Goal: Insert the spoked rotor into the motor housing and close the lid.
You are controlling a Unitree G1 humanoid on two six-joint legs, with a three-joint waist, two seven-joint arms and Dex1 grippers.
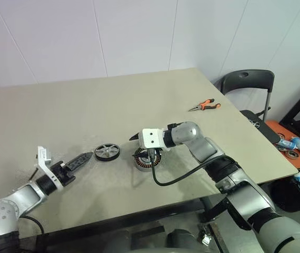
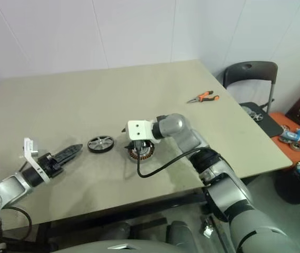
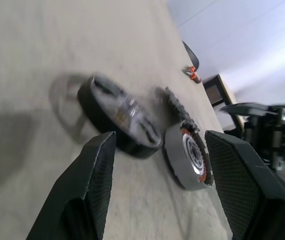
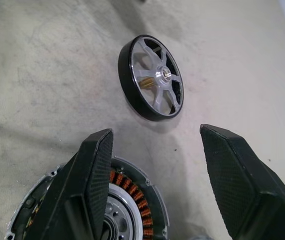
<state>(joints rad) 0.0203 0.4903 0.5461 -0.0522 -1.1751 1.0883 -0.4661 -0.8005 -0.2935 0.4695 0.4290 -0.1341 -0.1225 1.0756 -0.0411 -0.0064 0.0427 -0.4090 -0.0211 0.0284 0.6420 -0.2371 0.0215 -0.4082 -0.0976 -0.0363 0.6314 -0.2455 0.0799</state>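
Observation:
The spoked rotor [image 1: 107,152] lies flat on the table, a silver wheel in a black rim. Just right of it sits the motor housing [image 1: 147,159], with copper windings [image 4: 132,192] and a silver hub showing inside. My right gripper [image 1: 137,138] hangs open right above the housing, pointing toward the rotor [image 4: 152,85], with nothing between its fingers. My left gripper [image 1: 84,158] is low over the table to the left of the rotor [image 3: 120,117], open and empty, aimed at it. I cannot pick out the lid for certain; a blurred ribbed edge [image 3: 175,102] behind the housing may be it.
Orange-handled pliers [image 1: 205,105] lie at the table's far right. A dark chair [image 1: 247,81] stands beyond the right edge, beside an orange bin [image 1: 292,139] of small parts. The table's front edge [image 1: 139,208] runs close below both arms.

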